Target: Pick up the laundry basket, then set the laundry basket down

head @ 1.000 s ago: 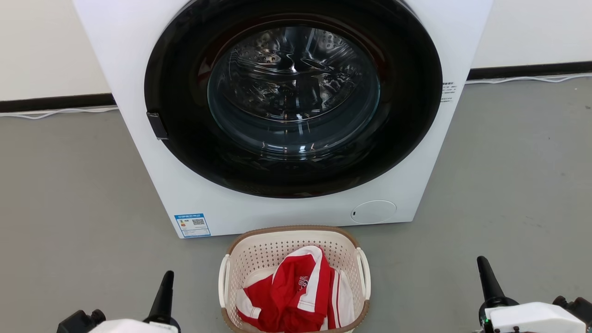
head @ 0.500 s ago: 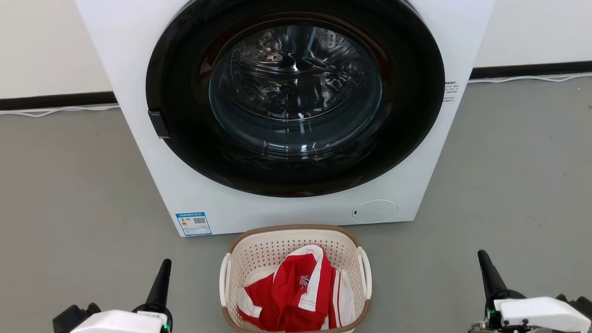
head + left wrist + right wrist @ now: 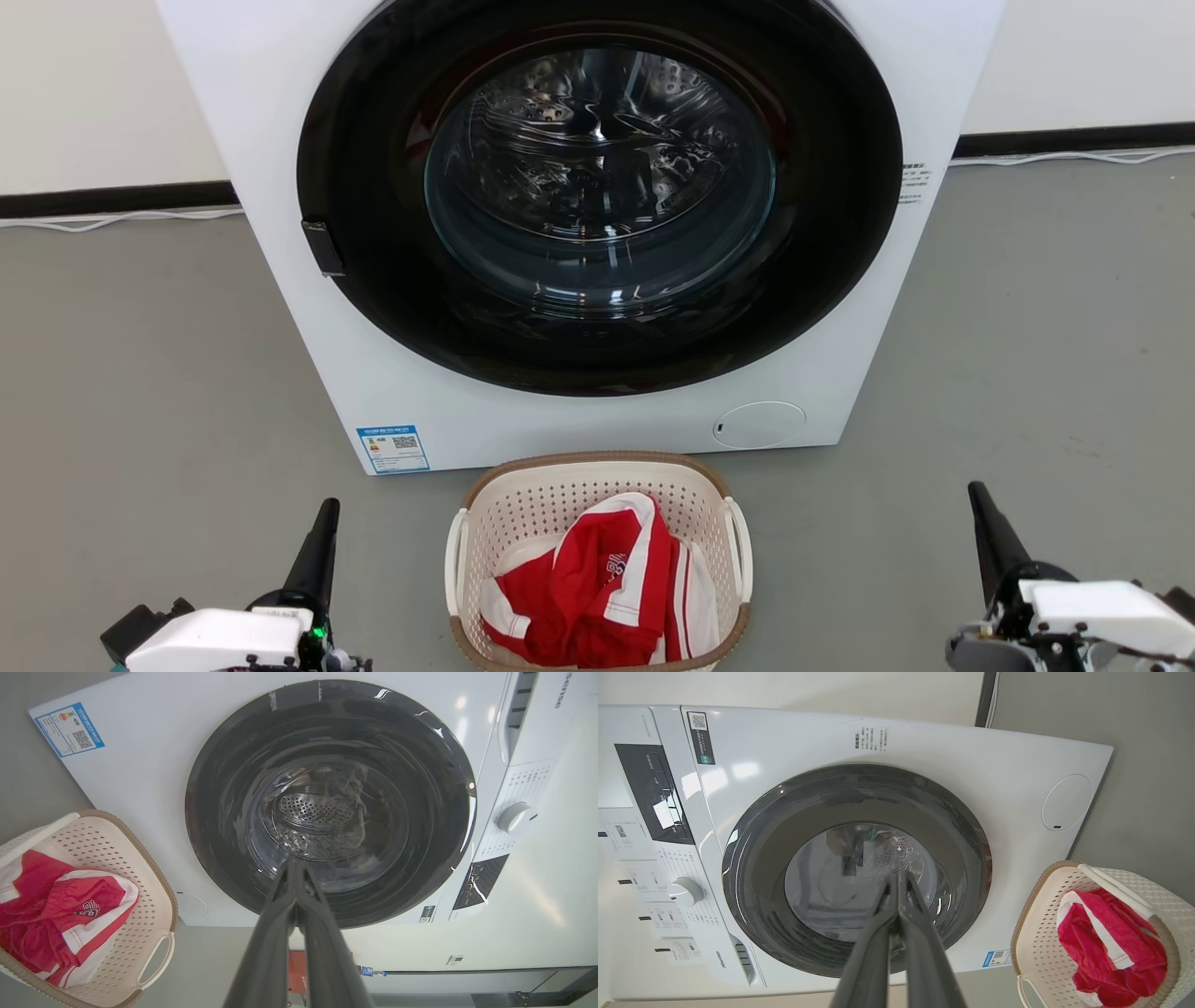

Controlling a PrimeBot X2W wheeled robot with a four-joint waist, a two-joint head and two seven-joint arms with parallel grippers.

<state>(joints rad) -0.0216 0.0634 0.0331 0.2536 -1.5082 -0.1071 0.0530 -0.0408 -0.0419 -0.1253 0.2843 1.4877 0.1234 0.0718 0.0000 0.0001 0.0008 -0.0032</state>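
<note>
Head view. The laundry basket (image 3: 551,509) stands on the grey floor (image 3: 140,373) at 6 o'clock of the white washing machine (image 3: 560,429). Its brown far rim lies just before the machine's lower front panel, and whether the two touch cannot be told. A crumpled red-and-white garment (image 3: 597,588) lies inside the basket, toward the near side. The two white handles, at 9 o'clock (image 3: 455,569) and 3 o'clock (image 3: 739,560) of the basket, are free. The machine's round dark door (image 3: 597,187) is closed; a blue label (image 3: 393,450) sits at 7 o'clock of the door and a round cap (image 3: 759,425) at 5 o'clock.

The left claw (image 3: 325,513) hangs at 9 o'clock of the basket, apart from it, with its fingers pointing toward 12 o'clock. The right claw (image 3: 978,495) hangs at 3 o'clock, well apart from the basket, and points a little toward 11 o'clock.

Left wrist view. The left claw (image 3: 293,865) has its two dark fingers pressed together at the tips, holding nothing, and is aimed at the door glass. The basket (image 3: 140,905) appears at 8 o'clock of the picture.

Right wrist view. The right claw (image 3: 899,877) is likewise pressed together and empty. The basket (image 3: 1041,952) appears at 4 o'clock of the picture.
</note>
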